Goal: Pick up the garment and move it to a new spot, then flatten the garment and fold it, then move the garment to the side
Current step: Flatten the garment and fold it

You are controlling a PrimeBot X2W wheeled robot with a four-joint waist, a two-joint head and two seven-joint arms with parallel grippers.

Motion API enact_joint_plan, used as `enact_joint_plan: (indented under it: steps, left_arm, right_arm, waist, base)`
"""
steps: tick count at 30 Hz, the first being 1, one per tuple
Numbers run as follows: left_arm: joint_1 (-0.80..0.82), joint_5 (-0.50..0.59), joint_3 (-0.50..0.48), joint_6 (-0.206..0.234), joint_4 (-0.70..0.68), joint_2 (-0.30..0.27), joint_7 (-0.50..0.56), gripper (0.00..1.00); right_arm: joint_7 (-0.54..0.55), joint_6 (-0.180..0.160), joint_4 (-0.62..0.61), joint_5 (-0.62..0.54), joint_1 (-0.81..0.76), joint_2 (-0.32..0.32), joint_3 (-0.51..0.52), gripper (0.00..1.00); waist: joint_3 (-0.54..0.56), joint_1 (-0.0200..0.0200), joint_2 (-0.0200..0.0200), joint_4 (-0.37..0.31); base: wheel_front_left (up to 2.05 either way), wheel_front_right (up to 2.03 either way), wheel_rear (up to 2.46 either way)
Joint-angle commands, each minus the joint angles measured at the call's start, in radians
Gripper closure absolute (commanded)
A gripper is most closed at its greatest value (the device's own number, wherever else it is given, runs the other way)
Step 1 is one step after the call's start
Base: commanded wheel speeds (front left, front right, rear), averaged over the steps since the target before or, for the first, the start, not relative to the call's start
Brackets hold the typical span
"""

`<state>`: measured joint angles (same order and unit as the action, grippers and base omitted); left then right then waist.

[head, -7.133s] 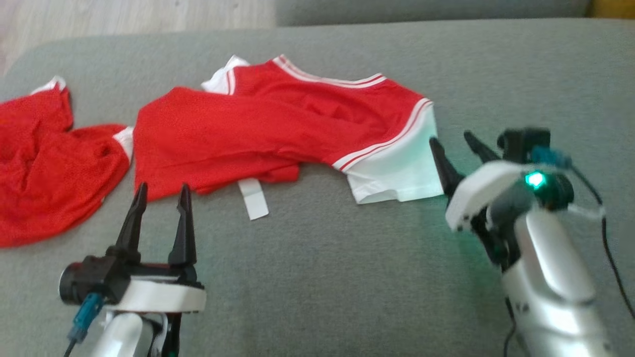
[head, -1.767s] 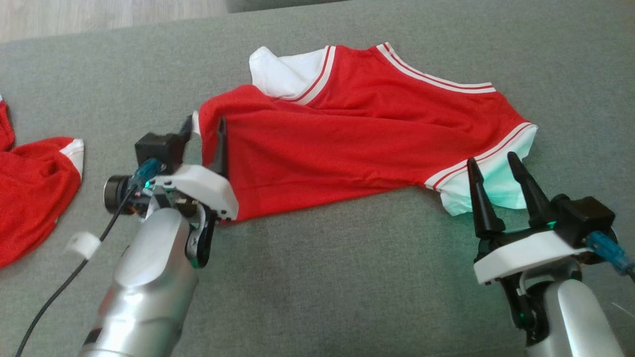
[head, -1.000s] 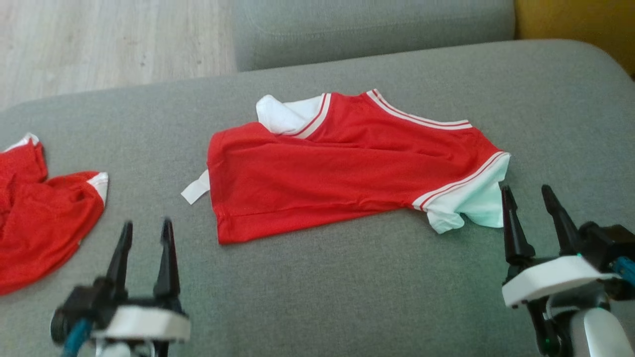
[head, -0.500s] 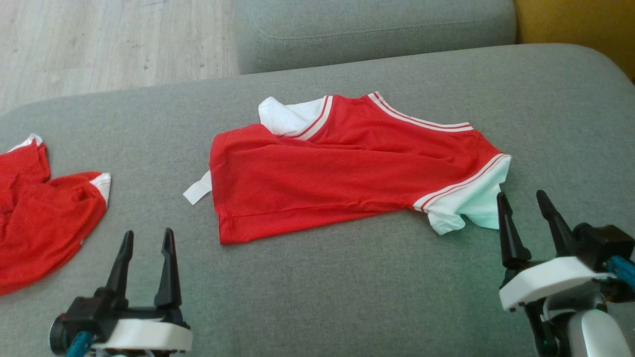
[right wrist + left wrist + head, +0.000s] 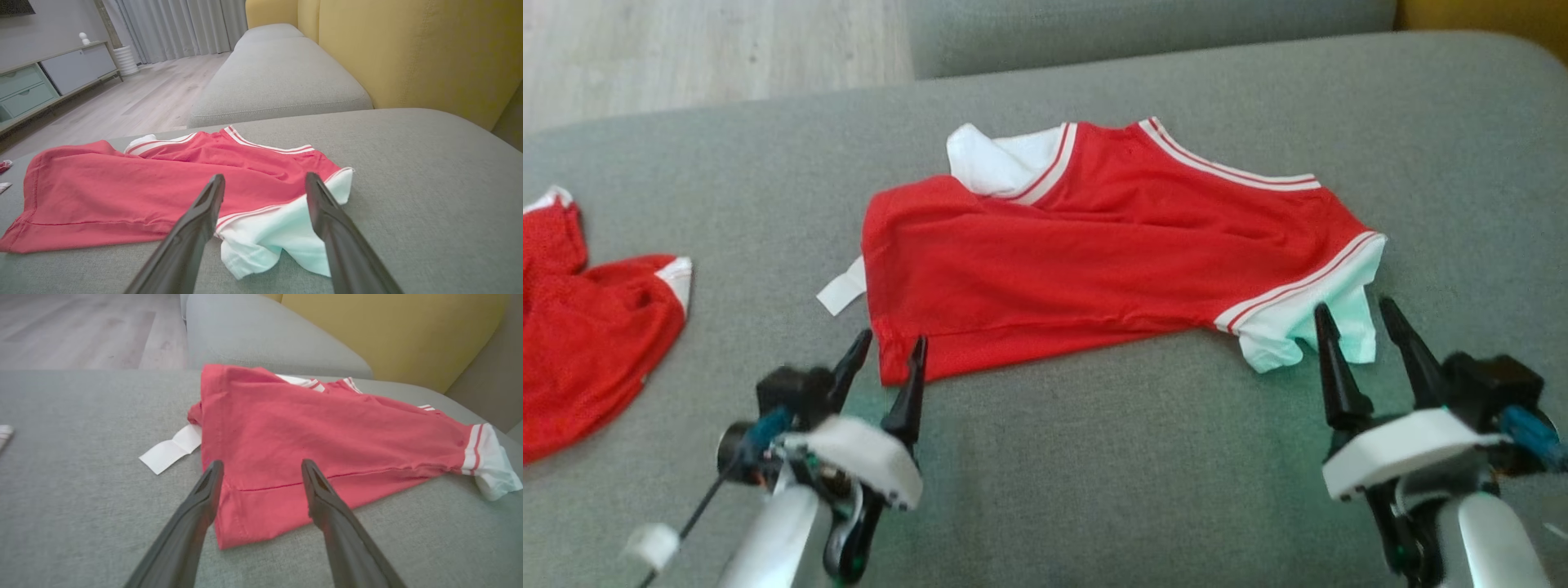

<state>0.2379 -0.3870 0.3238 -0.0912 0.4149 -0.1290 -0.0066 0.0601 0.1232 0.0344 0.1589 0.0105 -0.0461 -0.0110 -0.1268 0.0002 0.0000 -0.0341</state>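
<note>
Garment (image 5: 1094,261): a red jersey of fine mesh knit, lying roughly flat but rumpled in the middle of a grey sofa cushion (image 5: 1094,474), its long side running from 9 o'clock to 3 o'clock as the head camera sees it. Soft creases run lengthwise through the body. The hem at the 9 o'clock end is stitched in a straight line. White bands with thin red stripes edge the neckline and armholes. A white sleeve (image 5: 1307,327) of smoother cloth bunches at the 4 o'clock corner, and another white piece folds back at 11 o'clock. A white label (image 5: 840,287), flat and rectangular, pokes out from under the edge at 9 o'clock.

At 7 o'clock of the jersey, the left gripper (image 5: 892,336) has its two dark tapered fingers spread apart, one to either side of the hem corner; whether they touch the cloth I cannot tell. At 4 o'clock the right gripper (image 5: 1353,305) also has its fingers spread, its tips over the white sleeve.

A second red garment (image 5: 588,327) lies crumpled well apart, at the 9 o'clock edge. The cushion is a coarse woven fabric. Behind it stand a mustard-yellow backrest (image 5: 408,53), a pale wooden floor (image 5: 686,49), grey curtains (image 5: 184,28) and a low sideboard (image 5: 49,77) with its drawers shut.
</note>
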Motion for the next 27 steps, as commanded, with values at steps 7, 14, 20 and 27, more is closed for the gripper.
enact_joint_plan:
  steps: [7, 14, 20, 27]
  left_arm:
    - [0.156, -0.005, -0.058, 0.070, 0.143, 0.010, 0.044, 0.00]
    - [0.187, -0.023, -0.048, 0.047, 0.197, 0.024, 0.020, 0.00]
    - [0.182, -0.024, -0.021, 0.037, 0.203, 0.033, 0.019, 0.00]
    - [0.190, -0.017, -0.008, 0.038, 0.212, 0.022, 0.010, 1.00]
  right_arm:
    - [-0.027, 0.008, -0.025, 0.018, 0.083, -0.004, -0.060, 0.00]
    - [-0.039, 0.008, -0.003, 0.020, 0.091, -0.004, -0.058, 0.00]
    - [-0.040, 0.008, 0.001, 0.017, 0.094, -0.004, -0.056, 0.00]
    - [-0.038, 0.008, 0.002, 0.018, 0.093, -0.004, -0.063, 0.00]
  waist:
    - [-0.061, -0.0002, 0.0000, -0.031]
    - [-0.066, -0.0002, 0.0000, -0.034]
    - [-0.057, -0.0002, 0.0000, -0.029]
    - [-0.057, -0.0002, 0.0000, -0.034]
  base:
    - [0.00, 0.00, 0.00]
    - [0.00, 0.00, 0.00]
    - [0.00, 0.00, 0.00]
    - [0.00, 0.00, 0.00]
